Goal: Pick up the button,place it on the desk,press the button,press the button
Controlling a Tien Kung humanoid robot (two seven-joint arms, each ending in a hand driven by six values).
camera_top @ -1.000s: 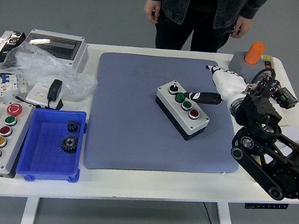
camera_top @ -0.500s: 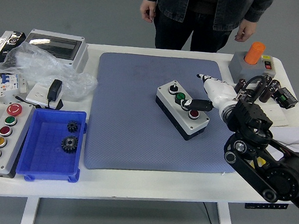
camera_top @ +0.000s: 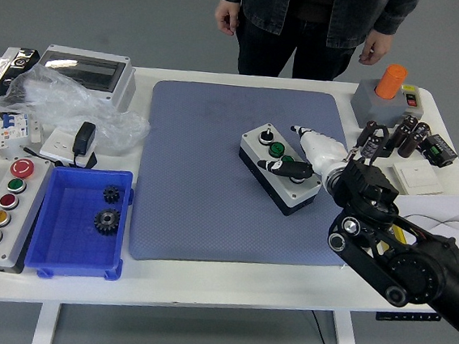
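A grey button box [camera_top: 281, 170] with a black base lies at an angle on the blue-grey mat [camera_top: 204, 178]. Its black button [camera_top: 266, 133] and green button [camera_top: 277, 150] show; the buttons nearer me are covered. My right hand [camera_top: 312, 160] reaches in from the right, white-shelled, with one black finger [camera_top: 288, 169] stretched across the top of the box over its near buttons. Its other fingers [camera_top: 383, 138] stand raised behind and hold nothing. My left arm is out of view.
A person stands at the far side, hands [camera_top: 227, 16] hanging. At the left are a blue tray [camera_top: 60, 245] with gears, a five-button box [camera_top: 3, 199], a plastic bag [camera_top: 65, 103] and a grey enclosure [camera_top: 88, 73]. An orange-topped grey box [camera_top: 383, 93] stands at the back right.
My right hand has moved left and toward me along the box. Its black finger slid from beside the green buttons to lie across the box's near half.
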